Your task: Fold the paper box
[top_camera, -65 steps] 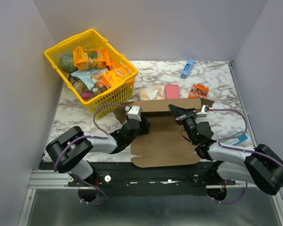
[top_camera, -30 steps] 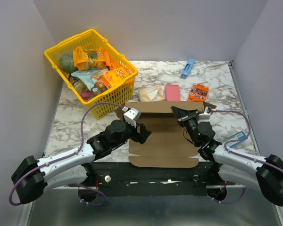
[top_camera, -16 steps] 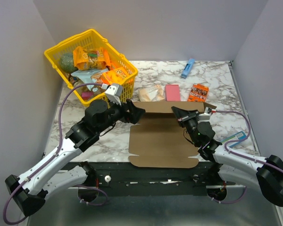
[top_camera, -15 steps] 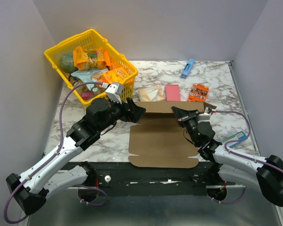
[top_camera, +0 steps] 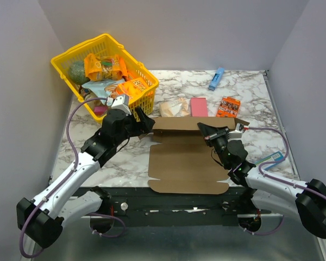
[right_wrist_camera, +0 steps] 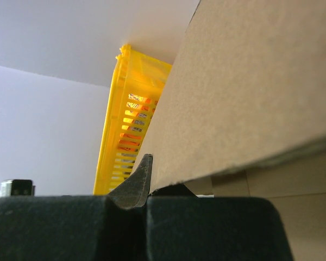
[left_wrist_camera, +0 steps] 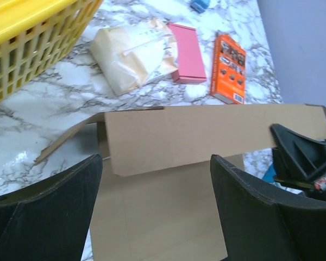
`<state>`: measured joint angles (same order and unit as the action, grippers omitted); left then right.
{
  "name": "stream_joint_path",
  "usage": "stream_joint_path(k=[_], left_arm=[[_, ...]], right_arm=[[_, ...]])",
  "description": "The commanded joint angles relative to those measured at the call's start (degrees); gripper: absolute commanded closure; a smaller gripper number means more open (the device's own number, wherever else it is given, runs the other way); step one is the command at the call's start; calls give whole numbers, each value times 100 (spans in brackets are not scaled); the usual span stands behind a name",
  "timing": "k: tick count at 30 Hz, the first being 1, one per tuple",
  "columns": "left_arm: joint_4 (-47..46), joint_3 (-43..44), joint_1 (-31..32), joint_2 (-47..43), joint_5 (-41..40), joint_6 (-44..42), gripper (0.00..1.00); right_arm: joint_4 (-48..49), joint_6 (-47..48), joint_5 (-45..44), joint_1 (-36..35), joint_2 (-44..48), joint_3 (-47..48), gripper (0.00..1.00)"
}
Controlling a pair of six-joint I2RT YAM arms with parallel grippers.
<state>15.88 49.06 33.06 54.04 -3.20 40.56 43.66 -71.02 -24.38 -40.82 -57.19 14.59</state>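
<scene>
The paper box (top_camera: 187,166) is a brown cardboard sheet lying flat at the near middle of the table, with its far flap (top_camera: 176,124) standing up. My right gripper (top_camera: 205,130) is shut on the right end of that flap; in the right wrist view the flap (right_wrist_camera: 250,87) fills the upper right of the frame, pinched at the gripper (right_wrist_camera: 157,185). My left gripper (top_camera: 144,122) is open and empty, just off the flap's left end. In the left wrist view the gripper (left_wrist_camera: 156,159) faces the upright flap (left_wrist_camera: 206,136), with the flat panel (left_wrist_camera: 157,217) below.
A yellow basket (top_camera: 106,81) full of snacks stands at the back left, close behind my left arm. A beige bag (top_camera: 174,107), a pink box (top_camera: 198,105) and an orange snack box (top_camera: 228,105) lie just behind the flap. A blue packet (top_camera: 271,159) lies at the right.
My left arm has lifted off the sheet's left side and swung back and left toward the basket, open. The right gripper has kept its hold on the raised flap.
</scene>
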Motion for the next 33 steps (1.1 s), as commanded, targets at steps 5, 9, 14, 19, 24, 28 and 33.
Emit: stream_joint_path(k=[5,9,14,19,24,28,33], left_arm=[[-867,-275,-124,238,259,-3,23],[-876,-186,-124,212,74,-161,24],[-1077,-142,-115,422,178,-171,26],[-1202,-160,-98,897,636,-4,27],[-1543,-555,-71,915,610,295,27],[-1991,-608,-63,1091,812,391,27],[-2431,-547,-63,1450,856,435,27]], right_arm=[[-508,396,-23,-31,-82,53,100],[-534,396,-14,-31,-99,53,99],[-525,379,12,-31,-170,88,99],[-508,379,56,-31,-266,141,99],[-525,387,30,-31,-275,141,99],[-534,379,65,-31,-328,167,99],[-525,379,74,-32,-337,158,100]])
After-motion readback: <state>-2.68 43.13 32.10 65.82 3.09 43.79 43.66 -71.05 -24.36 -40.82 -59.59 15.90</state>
